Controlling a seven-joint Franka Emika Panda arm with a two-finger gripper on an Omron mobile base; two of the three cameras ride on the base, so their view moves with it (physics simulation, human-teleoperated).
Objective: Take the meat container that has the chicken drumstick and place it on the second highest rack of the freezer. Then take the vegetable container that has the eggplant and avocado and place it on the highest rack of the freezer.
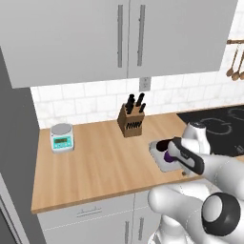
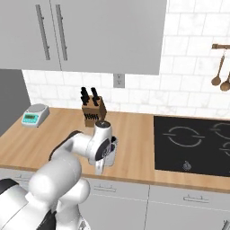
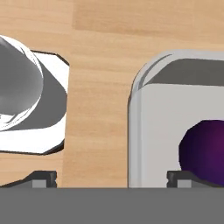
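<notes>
Pale wood counter (image 1: 100, 162) runs under grey cabinets (image 1: 119, 38) and white tile, a black cooktop (image 2: 193, 141) alongside. The vegetable container (image 3: 175, 131), holding the eggplant (image 3: 203, 148), sits on it beneath the gripper (image 3: 111, 177), jaws spread wide.

My spot is a wooden countertop (image 1: 105, 162) running along a white tiled wall (image 1: 90, 97); grey upper cabinets (image 1: 95, 38) with long bar handles hang above it; grey drawers (image 2: 179, 202) sit underneath. A knife block (image 1: 131, 120) stands near the wall under an outlet (image 1: 145, 84); a small kitchen scale (image 1: 62, 137) is well off to its left; a black cooktop (image 2: 193, 143) is set in on the right, wooden spoons (image 2: 221, 74) hanging above it.
</notes>
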